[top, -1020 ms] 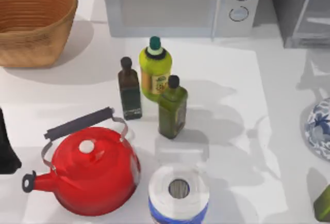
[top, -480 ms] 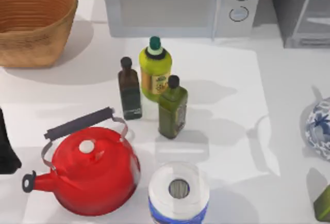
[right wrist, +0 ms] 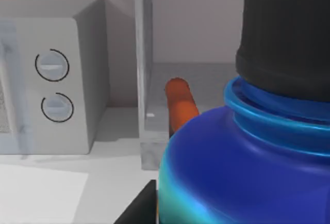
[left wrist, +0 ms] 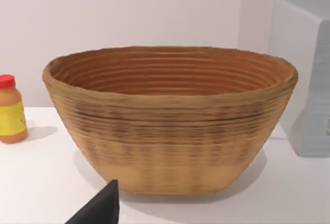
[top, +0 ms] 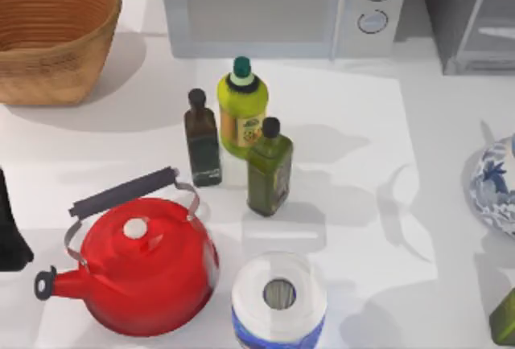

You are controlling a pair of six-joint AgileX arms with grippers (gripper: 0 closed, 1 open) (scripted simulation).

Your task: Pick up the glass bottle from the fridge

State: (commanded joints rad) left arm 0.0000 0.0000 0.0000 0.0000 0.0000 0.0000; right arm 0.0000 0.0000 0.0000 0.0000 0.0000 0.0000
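Before the fridge (right wrist: 147, 53): blue-teal glass bottle (right wrist: 232, 172) (glossy).

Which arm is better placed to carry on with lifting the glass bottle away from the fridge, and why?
Right. Its wrist view has the glass bottle right up close, with the fridge just behind. The left claw sits by the wicker basket at the table's far left.

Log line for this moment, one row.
glass bottle: close before right wrist camera | fridge: behind, beside microwave | left gripper: parked facing basket
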